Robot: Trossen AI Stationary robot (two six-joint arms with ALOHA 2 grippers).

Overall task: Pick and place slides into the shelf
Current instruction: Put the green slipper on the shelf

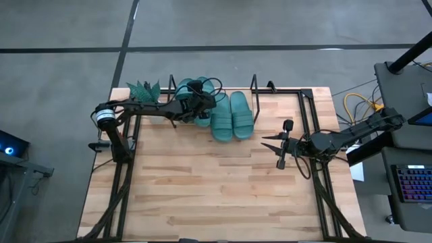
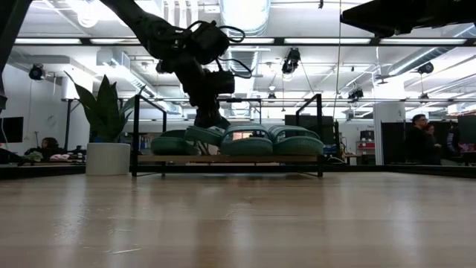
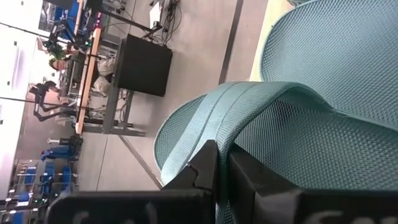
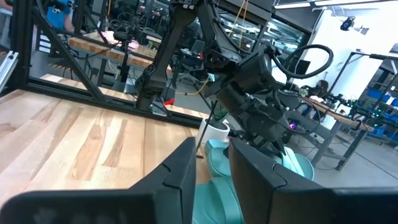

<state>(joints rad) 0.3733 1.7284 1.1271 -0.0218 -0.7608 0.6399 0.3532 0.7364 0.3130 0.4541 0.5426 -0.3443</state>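
Left side first. Your left gripper [image 1: 198, 101] is over the low light-wood shelf with the thin black wire frame [image 2: 223, 158], fingers clamped on the broad strap of a teal-green rubber slide sandal [image 3: 261, 118]; the left wrist view shows the strap pinched between the two dark fingers. In the low view that sandal [image 2: 204, 135] sits tilted, partly over its neighbours on the board. You should, in my judgement, level it and set it flat in the free slot before letting go; released while tilted, it may rest on the sandal beside it. The left arm reaches across from the table's left edge, past the small green potted plant [image 1: 144, 90], wrist bent down.

Centre: two more slides [image 1: 231, 115] lie side by side on the shelf.

Right: your right gripper [image 1: 273, 143] waits over the bare wooden tabletop [image 1: 202, 189], jaws apart, holding nothing.
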